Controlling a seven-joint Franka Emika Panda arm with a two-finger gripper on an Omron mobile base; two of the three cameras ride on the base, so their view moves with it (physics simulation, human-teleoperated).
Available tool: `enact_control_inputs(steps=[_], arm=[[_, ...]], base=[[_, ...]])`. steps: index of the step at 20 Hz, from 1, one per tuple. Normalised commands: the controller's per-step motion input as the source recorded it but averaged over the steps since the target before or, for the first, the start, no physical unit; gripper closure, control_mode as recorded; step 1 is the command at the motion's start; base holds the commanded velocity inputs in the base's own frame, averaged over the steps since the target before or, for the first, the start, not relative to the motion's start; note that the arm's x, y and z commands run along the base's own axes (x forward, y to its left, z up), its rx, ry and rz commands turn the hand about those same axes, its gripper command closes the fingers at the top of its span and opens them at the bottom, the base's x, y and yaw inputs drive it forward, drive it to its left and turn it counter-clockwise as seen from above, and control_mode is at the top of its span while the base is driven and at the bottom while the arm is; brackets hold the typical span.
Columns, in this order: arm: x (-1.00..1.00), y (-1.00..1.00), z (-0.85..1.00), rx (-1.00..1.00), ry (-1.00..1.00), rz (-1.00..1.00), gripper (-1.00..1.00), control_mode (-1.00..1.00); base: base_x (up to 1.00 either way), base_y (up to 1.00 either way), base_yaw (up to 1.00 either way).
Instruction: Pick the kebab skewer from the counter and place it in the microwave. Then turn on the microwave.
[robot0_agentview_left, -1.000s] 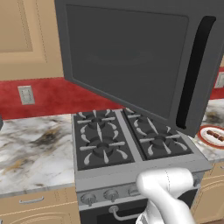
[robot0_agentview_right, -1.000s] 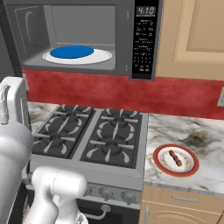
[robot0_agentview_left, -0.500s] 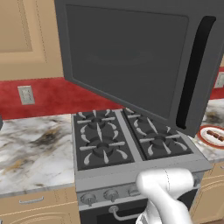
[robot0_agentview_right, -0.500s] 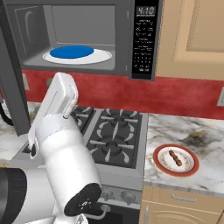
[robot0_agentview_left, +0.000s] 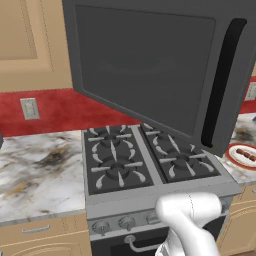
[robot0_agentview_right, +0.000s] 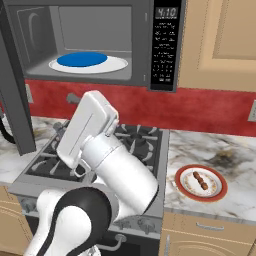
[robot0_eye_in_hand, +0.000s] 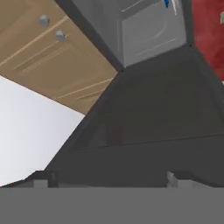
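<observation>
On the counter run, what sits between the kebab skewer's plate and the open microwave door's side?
In the right base view, the gas stove lies between the plate holding the kebab skewer and the microwave door.

A home kitchen is showing here — a gas stove (robot0_agentview_left: 145, 160) is sitting between marble counter (robot0_agentview_left: 35, 170) stretches, a microwave (robot0_agentview_right: 100, 45) is hanging open above it, and tan cabinets (robot0_agentview_right: 220, 30) and a red backsplash (robot0_agentview_right: 200, 107) are lining the wall.

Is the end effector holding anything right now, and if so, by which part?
Nothing is held. The end effector is open with only the microwave door ahead of it. The kebab skewer lies on the red-rimmed plate on the counter.
</observation>
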Motion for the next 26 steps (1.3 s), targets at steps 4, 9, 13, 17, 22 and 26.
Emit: enact_control_inputs(steps=[4, 9, 13, 17, 22, 26], arm=[[0.18, 0.00, -0.24, -0.15, -0.45, 0.21, -1.00, -1.00], [0.13, 0.00, -0.11, -0.22, -0.44, 0.16, -1.00, -1.00], [0.13, -0.03, 0.00, -0.22, -0.15, 0.10, -1.00, -1.00], [0.11, -0.04, 0.00, -0.31, -0.01, 0.00, -1.00, -1.00], [0.10, -0.01, -0.07, -0.26, 0.00, 0.00, -1.00, -1.00], [0.15, 0.00, -0.12, -0.04, 0.05, 0.00, -1.00, -1.00]], base=[[0.00, 0.00, 0.00], [0.00, 0.00, 0.00], [0.00, 0.00, 0.00], [0.00, 0.00, 0.00], [0.00, 0.00, 0.00], [0.00, 0.00, 0.00]])
